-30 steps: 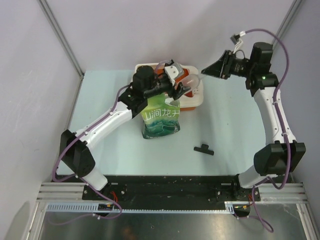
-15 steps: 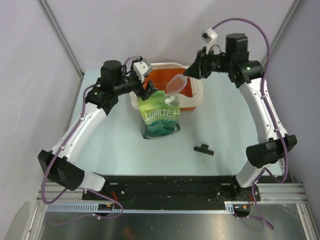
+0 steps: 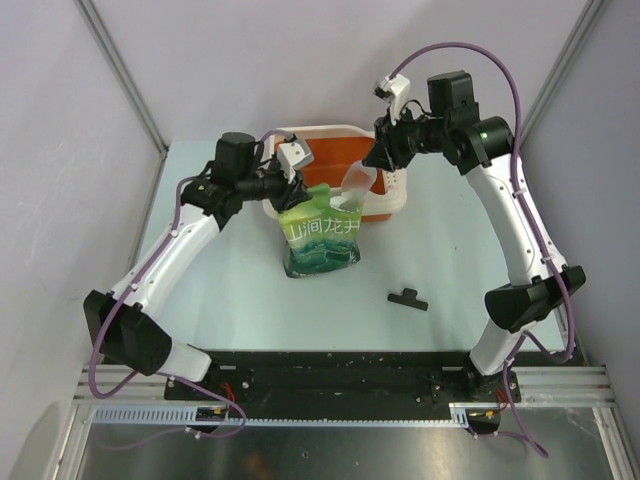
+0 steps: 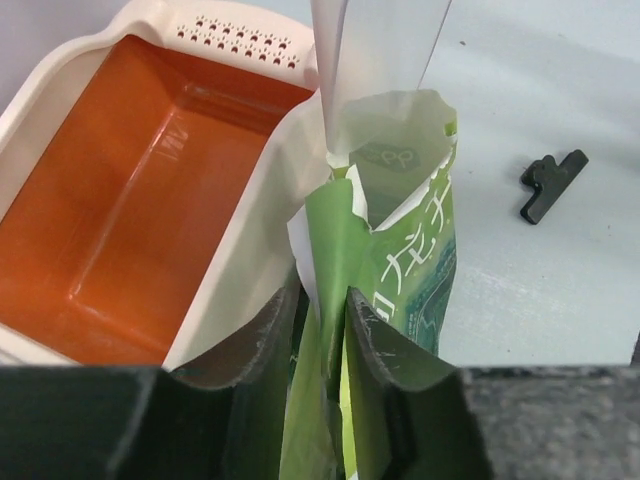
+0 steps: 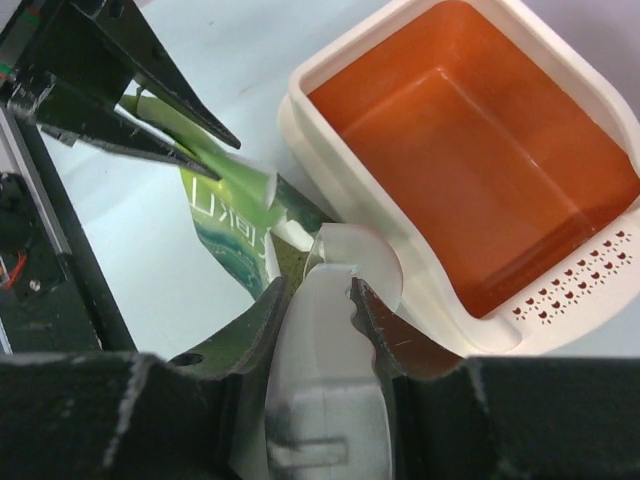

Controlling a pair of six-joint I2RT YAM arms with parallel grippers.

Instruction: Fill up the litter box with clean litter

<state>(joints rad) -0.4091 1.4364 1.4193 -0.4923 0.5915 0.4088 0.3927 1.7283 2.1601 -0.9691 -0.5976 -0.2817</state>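
The litter box [image 3: 335,158] stands at the back of the table, its orange floor [image 4: 130,220] bare; no clean litter shows in any view. A green pouch [image 3: 322,245] stands upright against the box's near rim, its mouth open. My left gripper [image 3: 298,197] is shut on the pouch's torn top edge [image 4: 325,300]. My right gripper [image 3: 372,162] is shut on the handle of a translucent white scoop [image 5: 345,260], whose bowl [image 4: 375,50] hangs at the pouch mouth.
A black clip [image 3: 407,298] lies on the table in front of the pouch, to the right. The box's perforated end [image 5: 575,285] faces right. Grey walls close in the table at left, back and right.
The left gripper pulled back off the box, came to the pouch's top edge and closed on it. The right arm swung left, bringing the scoop to the pouch mouth.
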